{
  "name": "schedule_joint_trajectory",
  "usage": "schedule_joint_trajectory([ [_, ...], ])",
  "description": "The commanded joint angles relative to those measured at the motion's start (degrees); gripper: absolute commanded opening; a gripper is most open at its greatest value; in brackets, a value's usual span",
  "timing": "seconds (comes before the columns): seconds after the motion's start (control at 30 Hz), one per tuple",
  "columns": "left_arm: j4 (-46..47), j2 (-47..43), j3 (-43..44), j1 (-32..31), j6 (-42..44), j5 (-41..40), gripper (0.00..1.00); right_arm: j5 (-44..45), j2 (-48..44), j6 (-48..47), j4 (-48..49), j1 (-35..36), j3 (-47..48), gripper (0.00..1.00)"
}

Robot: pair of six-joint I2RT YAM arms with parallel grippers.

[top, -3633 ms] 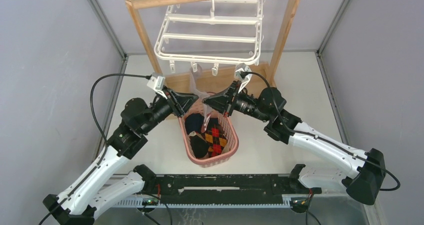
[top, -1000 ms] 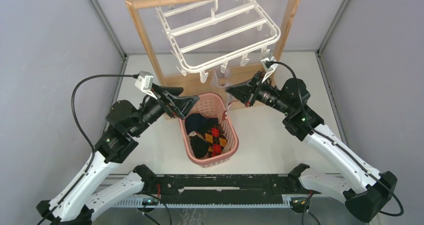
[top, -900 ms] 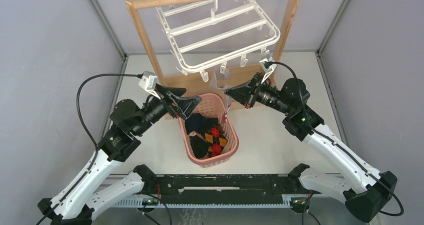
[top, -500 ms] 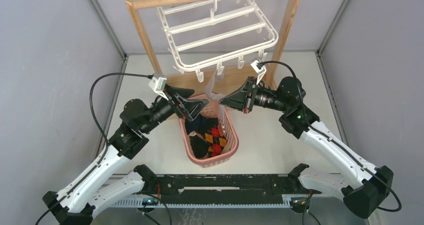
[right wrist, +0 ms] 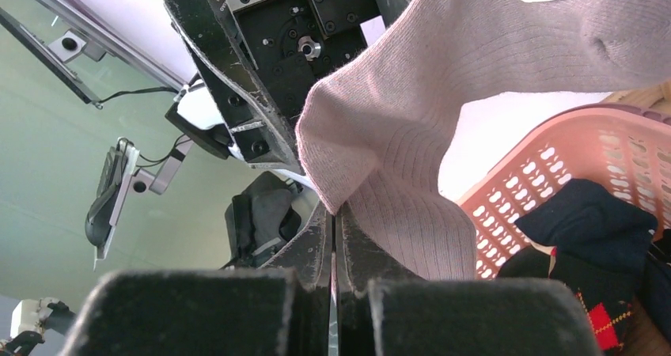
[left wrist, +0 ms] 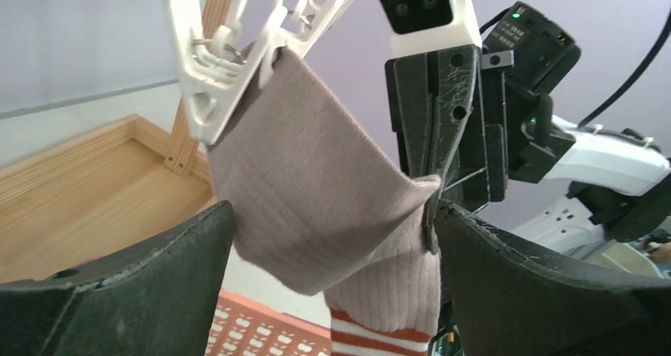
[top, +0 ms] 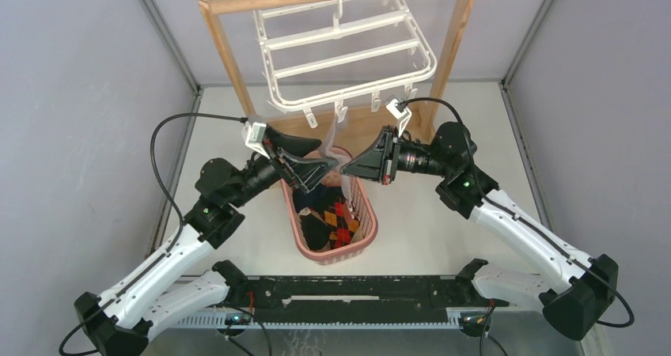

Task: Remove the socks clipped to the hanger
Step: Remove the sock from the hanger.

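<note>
We've moved left gripper (left wrist: 334,210) in, jaws spread either side of grey sock (left wrist: 312,162); right gripper (right wrist: 334,223) pinching its fold. Hanger clip (left wrist: 207,87), upper left, still holds, so we pull next.

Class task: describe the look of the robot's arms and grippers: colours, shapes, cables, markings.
The left arm and right arm have white links with black joint housings. A looping black cable runs to a white camera block at each wrist. The left gripper and right gripper have black, scuffed, wedge-shaped fingers. A green light glows on the right arm.
</note>
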Motion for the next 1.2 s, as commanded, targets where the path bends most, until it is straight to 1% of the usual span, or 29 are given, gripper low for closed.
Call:
schedule_joint_trajectory([
  [0.0,7.4,0.9,-0.7,0.2,-3.4,4.4,1.00,-0.6,0.0,1.1,3.5,0.7,2.2,0.00],
  [0.27,8.2,1.9,-0.3,0.3,-4.9,6.1,1.00,0.1,0.4,1.2,3.8,1.3,2.2,0.00],
  [0.3,8.1,2.3,-0.1,0.4,-5.0,5.9,0.99,0.3,0.6,1.1,3.8,1.5,2.3,0.00],
  [0.33,7.9,2.6,0.1,0.4,-5.0,5.8,0.96,0.4,0.6,1.1,3.8,1.7,2.3,0.00],
  [0.37,7.7,3.0,0.4,0.4,-5.0,5.9,0.91,0.7,0.7,1.0,3.8,1.9,2.3,0.00],
  [0.5,7.4,4.3,1.2,0.8,-5.3,7.0,0.63,1.3,1.0,0.0,2.2,2.4,3.2,0.00],
  [0.53,7.4,4.3,1.4,0.9,-5.5,7.3,0.57,1.5,1.1,-0.5,1.6,2.6,3.7,0.00],
  [0.73,5.9,4.1,2.9,1.6,-5.3,7.5,0.37,2.2,1.1,-1.6,0.3,3.0,4.1,0.00],
  [0.8,5.1,4.2,4.0,1.7,-5.2,7.5,0.25,3.0,1.0,-2.5,-0.8,3.0,4.4,0.00],
  [0.87,3.9,4.4,5.1,1.8,-5.1,7.2,0.18,4.6,0.7,-3.7,-2.9,3.0,4.9,0.01],
  [0.93,2.2,4.7,6.4,1.8,-5.0,6.7,0.17,7.1,0.3,-5.2,-5.4,3.0,5.4,0.09],
  [1.03,-2.4,4.9,9.1,1.7,-4.6,4.2,0.16,12.1,-0.8,-7.9,-9.4,3.0,6.0,0.24],
  [1.07,-4.3,5.0,9.8,1.7,-4.5,3.5,0.16,14.1,-1.4,-8.7,-12.2,3.0,6.0,0.30],
  [1.17,-9.0,5.3,12.3,1.7,-4.3,0.4,0.15,19.0,-2.9,-11.2,-15.6,3.1,6.0,0.40],
])
